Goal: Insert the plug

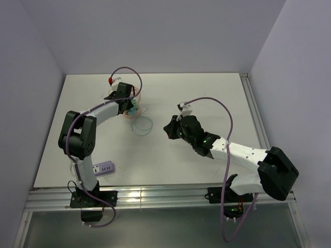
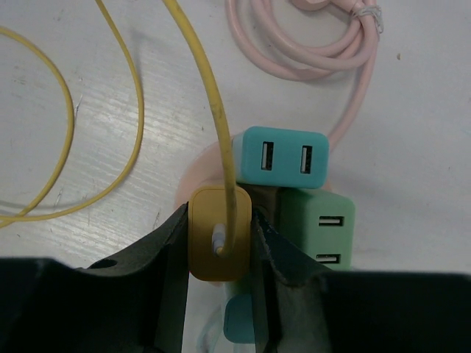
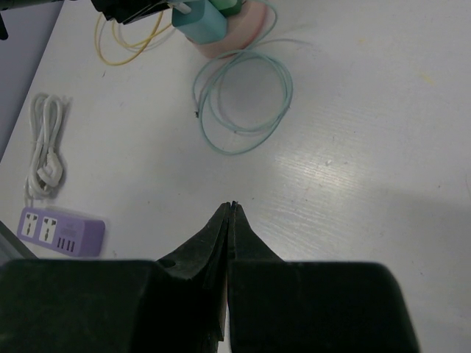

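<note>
My left gripper (image 2: 221,224) is shut on a yellow plug (image 2: 219,254), whose yellow cable (image 2: 210,95) runs up and loops away to the left. The plug sits right beside a teal adapter (image 2: 281,156) and a green adapter (image 2: 318,228) on a round pink socket hub (image 2: 197,173). From above, the left gripper (image 1: 125,98) is over that hub (image 1: 128,114) at the table's back left. My right gripper (image 3: 232,206) is shut and empty above bare table, and in the top view it (image 1: 169,129) hangs mid-table, apart from the hub.
A teal cable loop (image 3: 243,103) lies between the hub and the right gripper. A purple power strip (image 1: 104,168) rests near the front left edge, with a coiled white cable (image 3: 45,151) next to it. A pink cable (image 2: 324,51) is coiled behind the hub.
</note>
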`<action>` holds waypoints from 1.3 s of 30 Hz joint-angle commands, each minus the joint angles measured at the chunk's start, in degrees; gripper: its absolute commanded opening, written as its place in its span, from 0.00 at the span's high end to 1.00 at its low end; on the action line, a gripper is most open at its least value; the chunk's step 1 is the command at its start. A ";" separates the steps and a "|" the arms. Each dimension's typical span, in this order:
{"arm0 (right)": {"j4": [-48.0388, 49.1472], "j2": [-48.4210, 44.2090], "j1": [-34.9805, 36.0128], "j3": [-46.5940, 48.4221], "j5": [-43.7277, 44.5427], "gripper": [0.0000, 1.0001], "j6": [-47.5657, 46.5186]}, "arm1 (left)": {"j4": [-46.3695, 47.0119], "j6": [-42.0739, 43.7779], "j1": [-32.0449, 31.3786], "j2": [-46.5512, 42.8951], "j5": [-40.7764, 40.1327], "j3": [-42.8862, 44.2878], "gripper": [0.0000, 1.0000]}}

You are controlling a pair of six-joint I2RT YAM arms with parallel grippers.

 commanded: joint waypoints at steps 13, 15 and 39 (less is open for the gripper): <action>2.49 -1.60 -0.38 -0.66 -0.74 1.00 0.56 | -25.36 -0.81 -8.22 15.49 -13.15 5.37 1.00; 2.40 -1.86 -0.38 -0.66 -0.74 1.00 0.47 | -24.76 -1.08 -8.57 14.96 -12.37 4.93 1.00; 2.84 -5.20 -0.38 -2.24 -1.36 1.00 0.64 | -20.27 -16.63 -9.19 8.98 1.61 -1.92 1.00</action>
